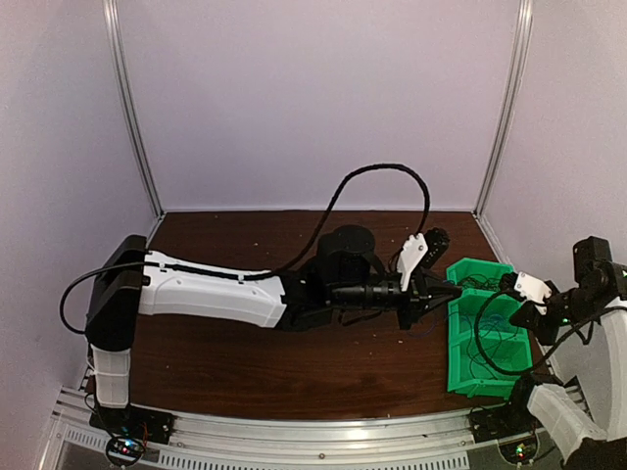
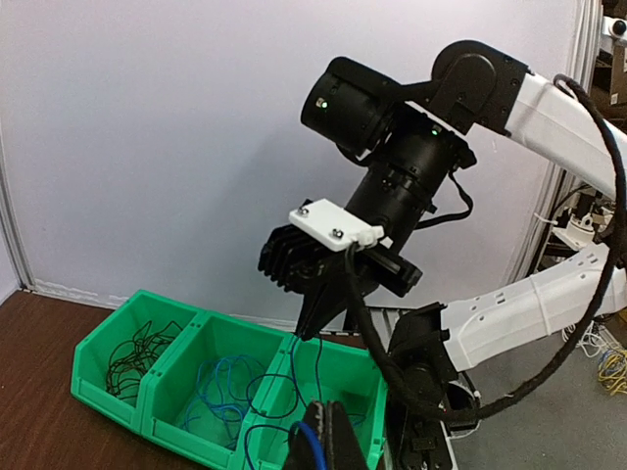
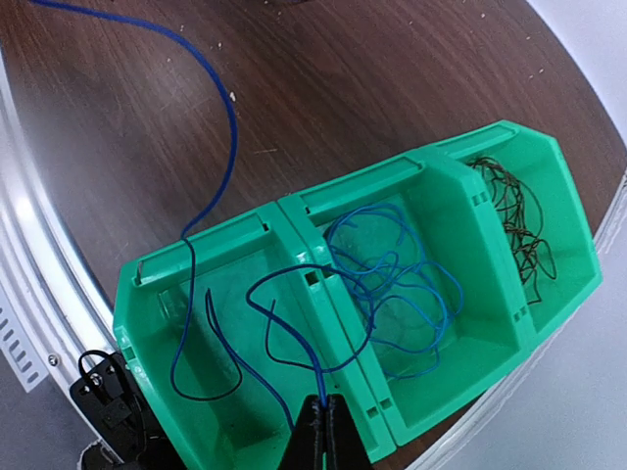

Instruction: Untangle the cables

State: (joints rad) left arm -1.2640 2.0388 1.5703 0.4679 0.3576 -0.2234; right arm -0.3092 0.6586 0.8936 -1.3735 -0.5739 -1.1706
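Plastic, glossy green, forms the three-part bin (image 3: 362, 181) on the wood-grain counter (image 3: 392, 78). Above the bin, the left hand (image 2: 321, 411) and the right hand (image 3: 319, 403) are each closed tight on a thin blue cable (image 3: 232, 127).

Looking around from where I stand, nothing here can be read: no words, labels, brand marks, numbers or signs show clearly enough to make out.
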